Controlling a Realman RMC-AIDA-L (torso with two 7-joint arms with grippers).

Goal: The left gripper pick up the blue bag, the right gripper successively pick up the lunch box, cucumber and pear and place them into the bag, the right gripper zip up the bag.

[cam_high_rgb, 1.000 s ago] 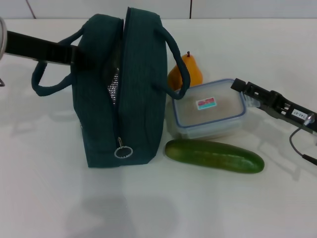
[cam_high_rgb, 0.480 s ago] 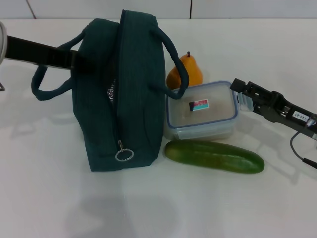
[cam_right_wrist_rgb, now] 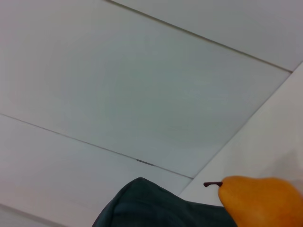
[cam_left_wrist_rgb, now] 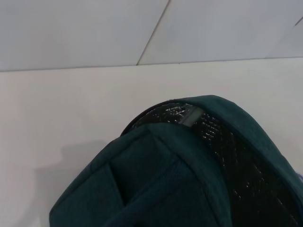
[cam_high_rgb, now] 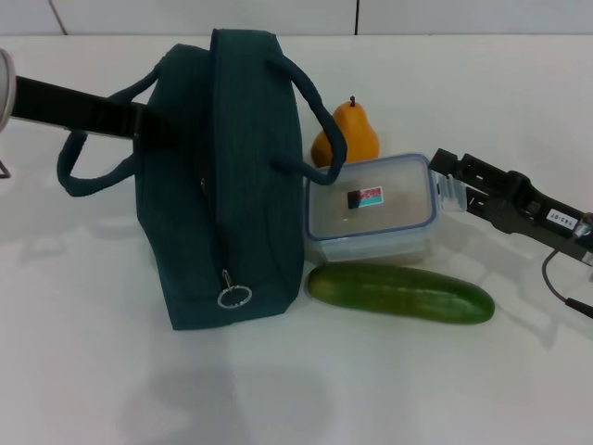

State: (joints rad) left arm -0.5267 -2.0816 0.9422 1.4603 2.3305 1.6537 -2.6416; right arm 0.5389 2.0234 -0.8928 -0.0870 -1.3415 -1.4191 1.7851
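Left arm (cam_high_rgb: pixel 79 104) reaching in low from left; right claw (cam_high_rgb: pixel 443 171) extended, mostly open.

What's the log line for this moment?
left hand: at blue bag | right hand: at lunch box edge | cucumber, pear: on table

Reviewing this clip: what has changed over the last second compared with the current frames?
The blue bag has tipped toward the robot's left, its zipper gap narrowing. The lunch box has shifted toward the bag. The left end effector remains at the bag's handle side. The cucumber and pear have not moved.
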